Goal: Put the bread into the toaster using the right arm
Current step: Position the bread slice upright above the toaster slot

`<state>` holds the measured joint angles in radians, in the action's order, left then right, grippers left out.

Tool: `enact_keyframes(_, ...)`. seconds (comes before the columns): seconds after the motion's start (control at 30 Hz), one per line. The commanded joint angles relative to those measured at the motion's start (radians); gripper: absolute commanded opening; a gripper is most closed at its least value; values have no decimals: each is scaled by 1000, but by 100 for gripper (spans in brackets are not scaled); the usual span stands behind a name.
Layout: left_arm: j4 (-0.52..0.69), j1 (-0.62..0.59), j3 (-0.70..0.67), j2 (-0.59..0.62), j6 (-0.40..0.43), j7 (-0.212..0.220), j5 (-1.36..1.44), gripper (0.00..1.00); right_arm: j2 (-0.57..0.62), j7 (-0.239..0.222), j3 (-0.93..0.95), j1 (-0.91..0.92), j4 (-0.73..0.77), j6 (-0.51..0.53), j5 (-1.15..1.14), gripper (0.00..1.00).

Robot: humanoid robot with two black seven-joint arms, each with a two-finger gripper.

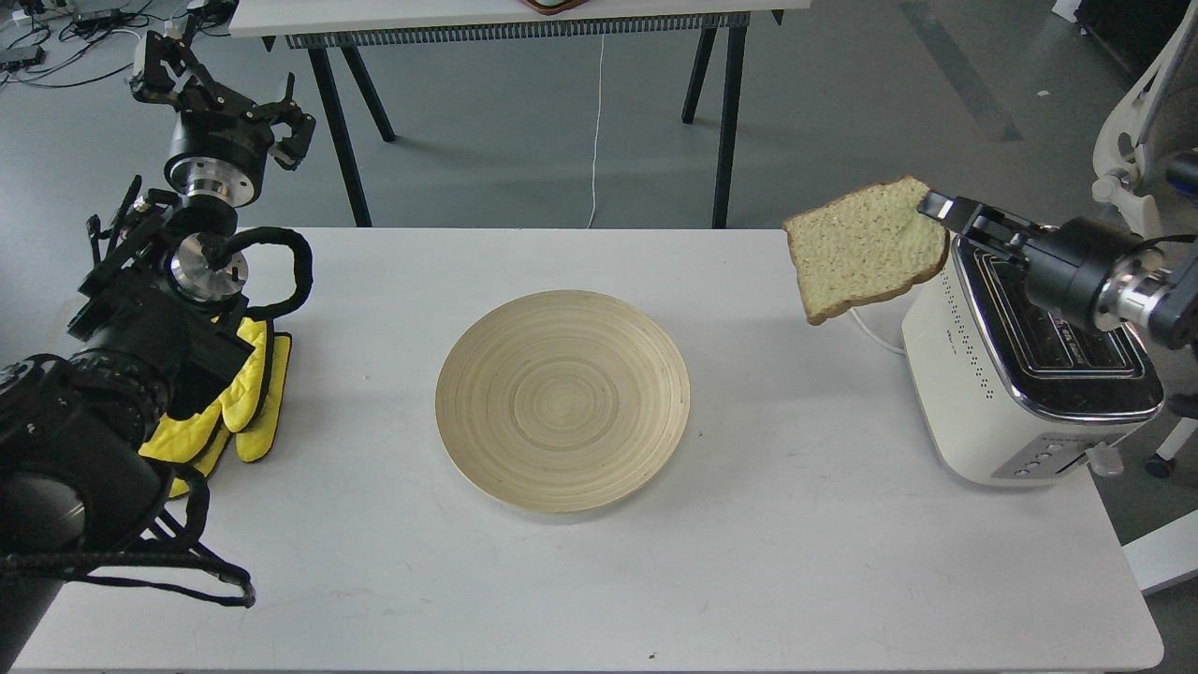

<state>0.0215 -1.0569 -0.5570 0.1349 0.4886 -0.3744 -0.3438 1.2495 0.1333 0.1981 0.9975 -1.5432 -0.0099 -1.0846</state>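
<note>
Bread [866, 248]: held in the air, tilted, pinched at its upper right corner; hangs just left of the toaster's far end, above the bench's far right part; lower corner points down toward the cord.
Right tool [936, 208]: clamped on the bread's corner; slim fingers reach in from the right, over the toaster's far end.
Right arm [1090, 271]: enters from the right edge, crosses above the toaster's chrome top, hiding part of the slots.
Toaster [992, 384]: stands on the bench at its right edge, long side running front to back; buttons face the near side; dotted vents face left.
Cord [875, 329]: white, runs out from the toaster's left side, under the bread.
Plate [562, 401]: round, pale wood, bare, at bench centre; well apart from the toaster and from the gloves.
Yellow gloves [255, 402]: lie at the bench's left edge, partly hidden by the left arm.
Left tool [225, 103]: raised beyond the bench's far left corner, fingers spread, holding nothing.
Bench [796, 543]: white; bare surface between plate and toaster, and along the whole near side.
Second table [468, 19]: beyond, across a strip of grey floor.
</note>
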Motion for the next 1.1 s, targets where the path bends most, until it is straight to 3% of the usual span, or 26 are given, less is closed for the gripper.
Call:
enact_keyframes(0.0,0,0,0,0,0,0,0,100,163,0,3,50,-15,65,-77,4)
enact_keyframes(0.27,0,0,0,-1,0,0,0,100,269,-1,-17,43,-20,117,-119,4)
enact_keyframes(0.63,0,0,0,-3,0,0,0,100,179,-17,-100,35,29,99,-149,5)
enact_keyframes(0.8,0,0,0,-3,0,0,0,100,128,-46,-101,35,61,73,-149,5)
enact_keyframes(1.07,0,0,0,-3,0,0,0,100,116,-49,-109,35,100,73,-149,5)
